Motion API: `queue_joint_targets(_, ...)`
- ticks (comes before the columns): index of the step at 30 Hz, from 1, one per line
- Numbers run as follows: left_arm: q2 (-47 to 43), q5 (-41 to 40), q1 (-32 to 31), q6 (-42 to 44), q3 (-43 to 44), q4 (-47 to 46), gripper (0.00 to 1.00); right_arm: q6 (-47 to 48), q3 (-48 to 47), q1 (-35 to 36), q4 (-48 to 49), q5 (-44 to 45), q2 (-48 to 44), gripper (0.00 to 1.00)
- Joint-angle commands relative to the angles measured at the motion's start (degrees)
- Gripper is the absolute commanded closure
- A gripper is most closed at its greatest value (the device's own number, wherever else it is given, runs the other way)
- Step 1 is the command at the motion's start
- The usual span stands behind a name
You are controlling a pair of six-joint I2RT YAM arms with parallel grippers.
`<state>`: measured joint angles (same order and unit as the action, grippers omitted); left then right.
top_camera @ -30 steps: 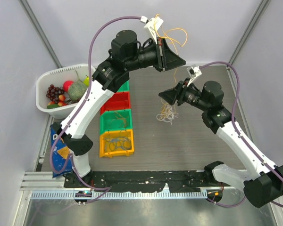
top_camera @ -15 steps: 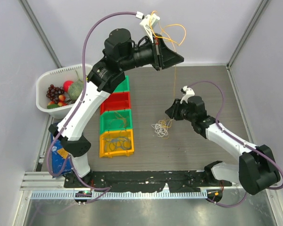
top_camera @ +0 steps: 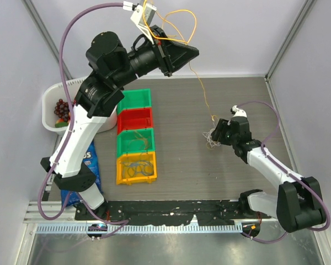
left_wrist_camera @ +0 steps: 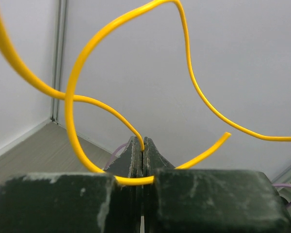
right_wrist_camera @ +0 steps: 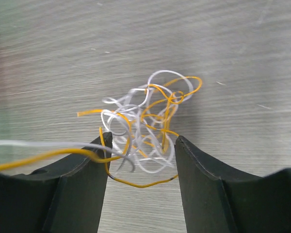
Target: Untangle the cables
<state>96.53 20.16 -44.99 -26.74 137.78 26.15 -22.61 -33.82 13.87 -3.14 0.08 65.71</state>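
A tangle of white and yellow cables (top_camera: 212,136) lies on the table at centre right; it also shows in the right wrist view (right_wrist_camera: 145,124). My left gripper (top_camera: 193,51) is raised high at the back and shut on a yellow cable (left_wrist_camera: 82,99), which loops above it and runs down (top_camera: 201,85) to the tangle. My right gripper (top_camera: 218,132) is open, low over the table, its jaws either side of the tangle's near edge (right_wrist_camera: 140,160). A yellow and a white strand cross its left finger (right_wrist_camera: 70,170).
Four bins stand in a row left of centre: green (top_camera: 135,100), red (top_camera: 134,118), green (top_camera: 135,142) and orange (top_camera: 135,168), the last two with cables inside. A white basket (top_camera: 58,105) of fruit and a blue bag (top_camera: 87,165) are at the left.
My left gripper has risen and swung left with the yellow cable, which hangs long and slack. My right gripper has dropped to the table and moved right, and the tangle has shifted right with it.
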Motion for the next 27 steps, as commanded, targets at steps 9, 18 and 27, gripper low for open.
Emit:
queue_joint_targets(9,-1.3,-3.6,0.0,2.0,7.4,-4.8,1.00,-3.3,-4.8,-6.0,-4.9,3.3,11.2,0.80)
queue_joint_targets(18,-4.0,-11.5,0.0,8.3,-0.1,0.6,1.00,-1.1,-9.3,-7.1,-10.4,0.8,10.9,0.58)
queue_joint_targets(27,-6.4,-28.3,-0.1,18.1,-9.8,5.2,1.00,-1.4,-11.4,-7.1,-14.5,-6.4,7.9,0.58)
